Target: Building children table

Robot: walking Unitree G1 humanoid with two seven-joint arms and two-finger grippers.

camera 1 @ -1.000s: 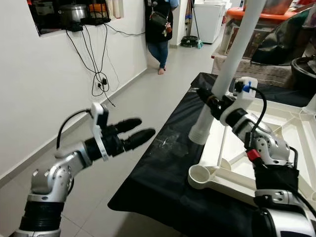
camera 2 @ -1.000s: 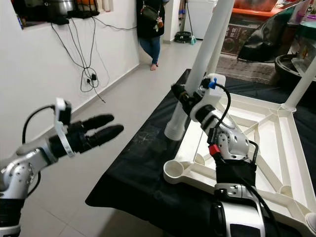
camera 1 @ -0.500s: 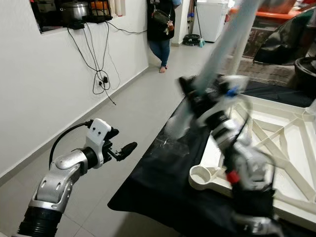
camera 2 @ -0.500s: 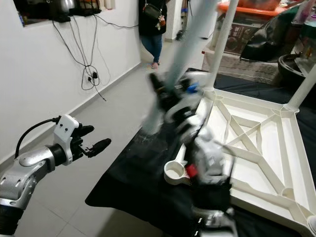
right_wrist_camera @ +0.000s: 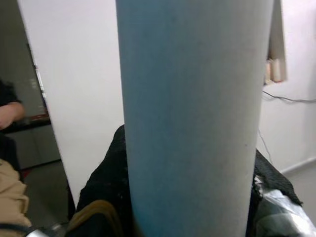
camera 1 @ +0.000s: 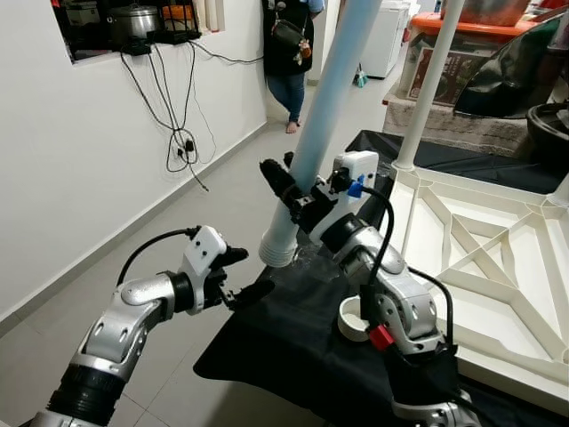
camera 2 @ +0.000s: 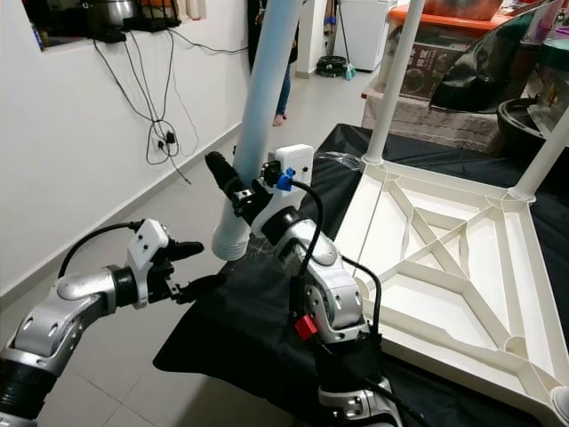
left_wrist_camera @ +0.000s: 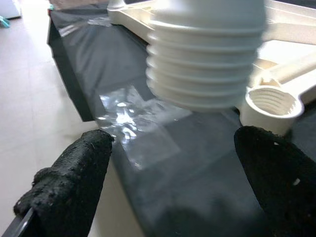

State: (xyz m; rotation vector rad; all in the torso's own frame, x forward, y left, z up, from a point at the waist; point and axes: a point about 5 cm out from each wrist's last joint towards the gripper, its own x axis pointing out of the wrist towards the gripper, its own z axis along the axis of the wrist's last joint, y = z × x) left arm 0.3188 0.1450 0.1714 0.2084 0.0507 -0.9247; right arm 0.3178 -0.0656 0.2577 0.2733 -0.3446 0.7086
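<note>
My right gripper (camera 1: 286,184) is shut on a long pale table leg (camera 1: 322,98) and holds it tilted, top leaning away. The leg's threaded end (camera 1: 276,250) hangs over the near left corner of the black cloth (camera 1: 293,342). In the right wrist view the leg (right_wrist_camera: 192,118) sits between the black fingers (right_wrist_camera: 106,182). My left gripper (camera 1: 247,272) is open just below and left of the threaded end (left_wrist_camera: 207,59). The white table frame (camera 1: 462,267) lies upside down on the cloth. Its near corner socket (camera 1: 349,318) is open; the same socket (left_wrist_camera: 271,101) shows in the left wrist view.
Two other white legs (camera 1: 427,89) (camera 2: 542,160) stand upright in the frame's far corners. A person (camera 1: 289,62) stands at the far end of the tiled floor. Cables (camera 1: 178,133) hang on the white wall at left. Boxes and bags crowd the back right.
My right gripper has swung the leg to the left, from the frame's edge out over the cloth's corner. My left gripper has come in under the threaded end.
</note>
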